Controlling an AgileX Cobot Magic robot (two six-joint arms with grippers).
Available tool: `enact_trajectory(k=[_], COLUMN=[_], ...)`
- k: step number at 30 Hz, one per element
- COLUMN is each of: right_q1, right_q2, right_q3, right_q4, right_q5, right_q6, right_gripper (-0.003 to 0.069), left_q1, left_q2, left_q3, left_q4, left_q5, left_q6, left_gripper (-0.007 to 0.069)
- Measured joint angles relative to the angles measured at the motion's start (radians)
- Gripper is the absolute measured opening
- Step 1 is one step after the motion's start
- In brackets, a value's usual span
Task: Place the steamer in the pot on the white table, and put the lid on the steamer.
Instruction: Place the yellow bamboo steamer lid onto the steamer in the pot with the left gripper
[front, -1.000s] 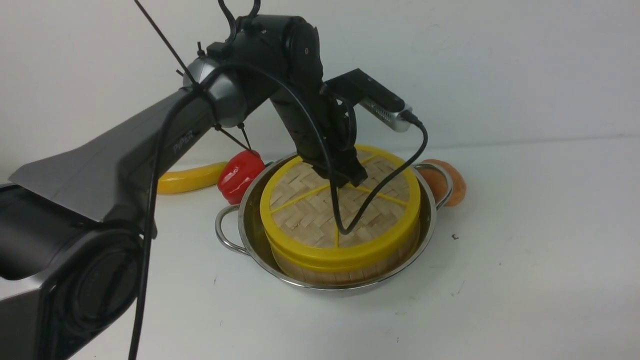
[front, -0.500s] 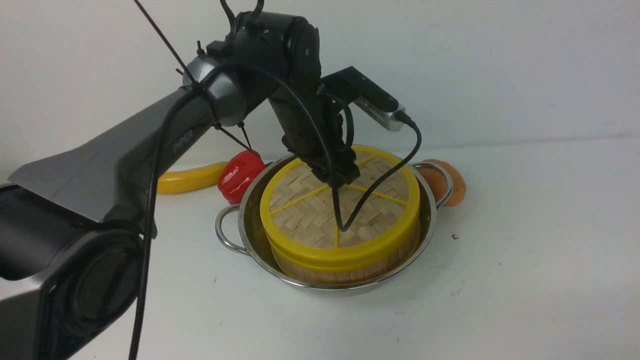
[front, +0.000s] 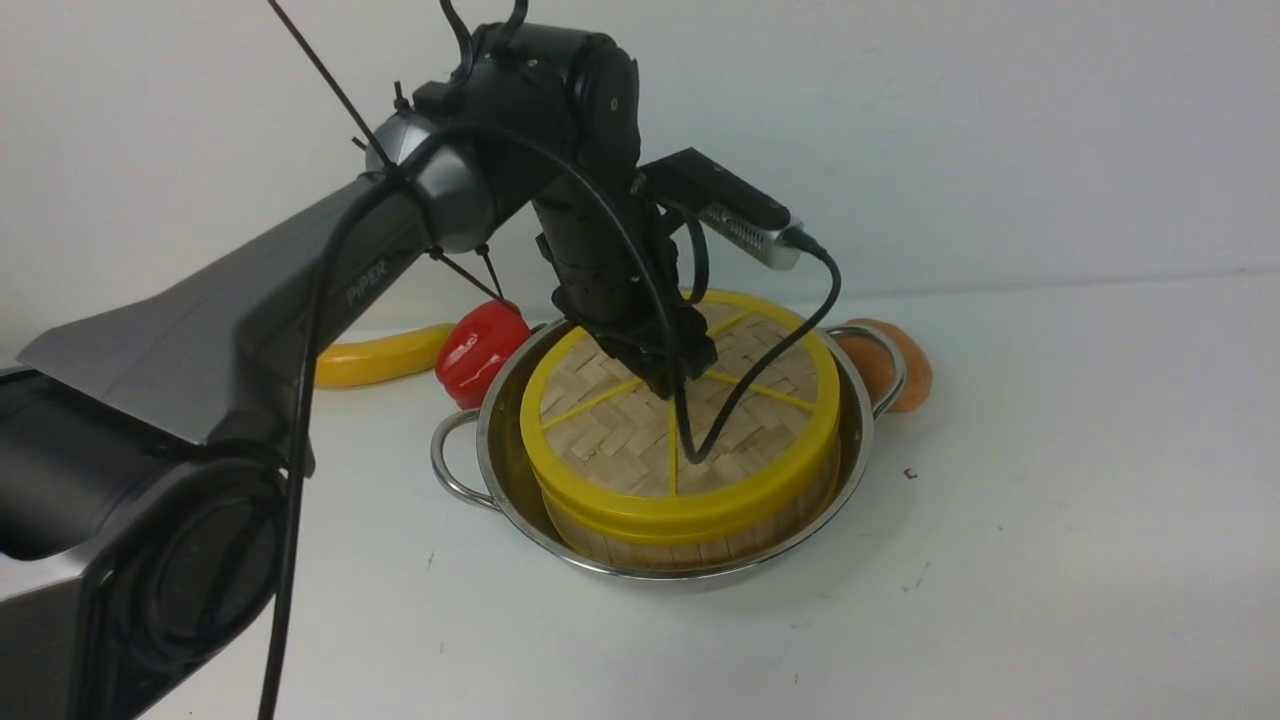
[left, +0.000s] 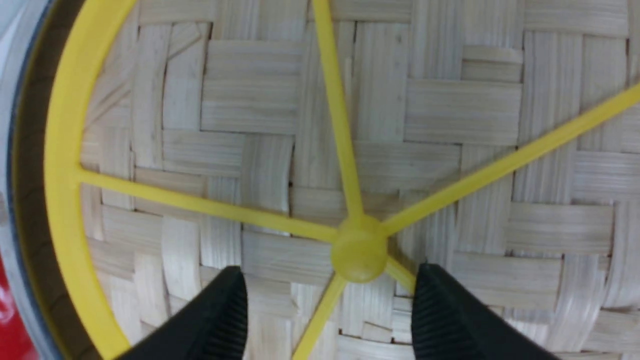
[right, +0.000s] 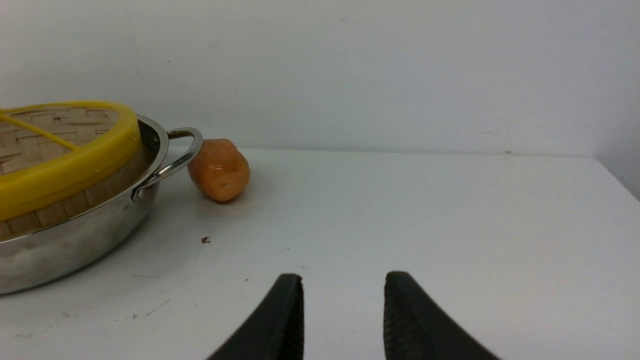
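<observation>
While the steamer (front: 690, 535) sits in the pot (front: 500, 455) on the white desk (front: 1050, 520), the lid (front: 620, 440) lies flat on top. Over its middle knob, the left tool (left: 330, 300) is spread wide and holds nothing. Low over bare desk, the right tool (right: 343, 305) is partly spread and holds nothing.

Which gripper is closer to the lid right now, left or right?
Left. The left gripper hangs right over the lid, open fingers either side of its hub. The right gripper is off to the side over the table, apart from the pot.
</observation>
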Motion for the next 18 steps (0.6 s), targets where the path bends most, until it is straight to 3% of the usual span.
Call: enact_trajectory(k=[11,18], right_q1=[0.000,0.000], right_q2=[0.000,0.000], right_q3=[0.000,0.000], right_q4=[0.000,0.000], right_q5=[0.000,0.000], right_q6=[0.000,0.000], right_gripper=[0.0249,0.0249], left_q1=[0.000,-0.002], left_q2=[0.022,0.018], left_q3=[-0.014,-0.089], left_q4=[0.040,0.140], left_q5=[0.007,0.021], left_q6=[-0.026,-0.046], left_gripper=[0.0417,0.0419])
